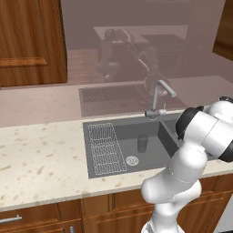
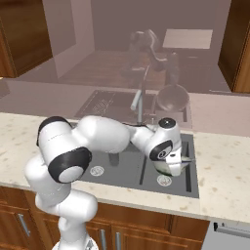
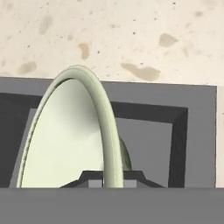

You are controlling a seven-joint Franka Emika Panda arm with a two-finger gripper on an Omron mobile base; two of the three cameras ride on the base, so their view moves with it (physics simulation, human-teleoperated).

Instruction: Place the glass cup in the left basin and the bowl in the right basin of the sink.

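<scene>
The hand (image 3: 113,183) is pinching the thin rim of the wide, shallow, pale cream-green bowl (image 3: 65,140), which is hanging edge-on directly over the narrower, rackless dark grey right basin (image 3: 148,144); the coming release is depending on that alignment. The small grey translucent glass cup (image 1: 143,143) is standing upright in the wider left basin (image 1: 123,136), beside its ribbed wire rack (image 1: 105,148). A speckled beige worktop (image 3: 131,35) is bordering the matte sink (image 1: 91,170).

Matt grey sink (image 1: 109,170) — speckled stone counter (image 1: 41,164); wooden cabinets (image 1: 27,41)
</scene>
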